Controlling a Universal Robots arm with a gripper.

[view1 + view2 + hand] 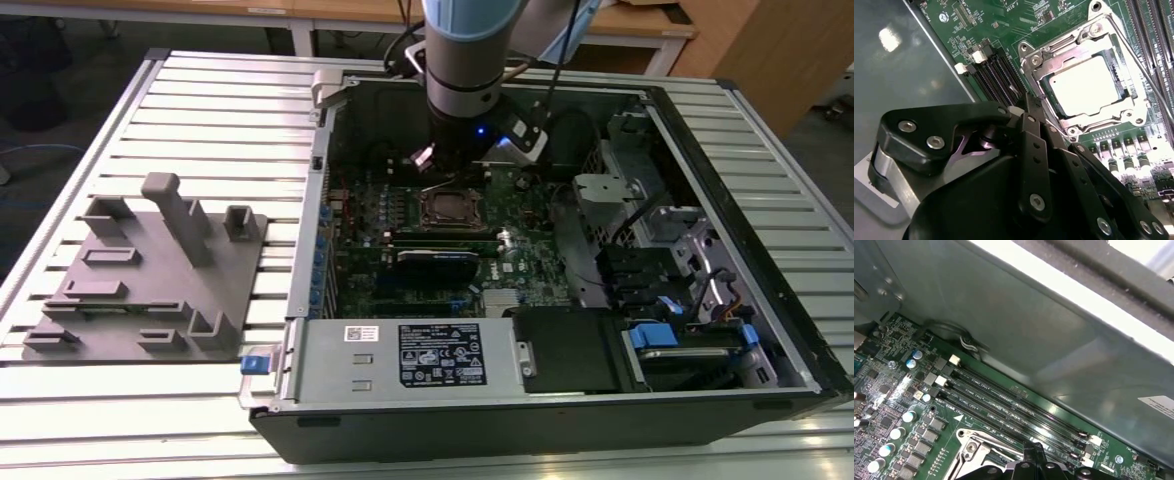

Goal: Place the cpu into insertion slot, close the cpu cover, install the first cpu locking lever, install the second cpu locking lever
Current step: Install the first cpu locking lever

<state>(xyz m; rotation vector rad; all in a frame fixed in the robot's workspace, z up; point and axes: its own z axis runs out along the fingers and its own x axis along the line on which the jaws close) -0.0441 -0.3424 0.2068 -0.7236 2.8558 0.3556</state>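
The cpu [1081, 87], a flat silver square, lies inside the insertion slot [1026, 50] on the green motherboard. The cpu cover [1070, 56], a thin silver frame, lies flat around the chip. My gripper [1029, 104] stands with its black fingers together at the socket's edge, close to a corner of the cover, and I see nothing between them. A thin wire lever [1153, 92] runs along the socket's other side. In the exterior view my gripper [447, 182] hangs just above the insertion slot [451, 210] inside the open computer case. In the first wrist view, the fingertips [1034, 449] meet by the socket's rim.
Long black memory slots [1014, 405] lie beside the socket, next to the case's grey wall [1044, 330]. A grey power-supply box [400, 355] and drive bays [667, 300] fill the case's near side. A grey fixture block [147, 270] stands at the exterior view's left.
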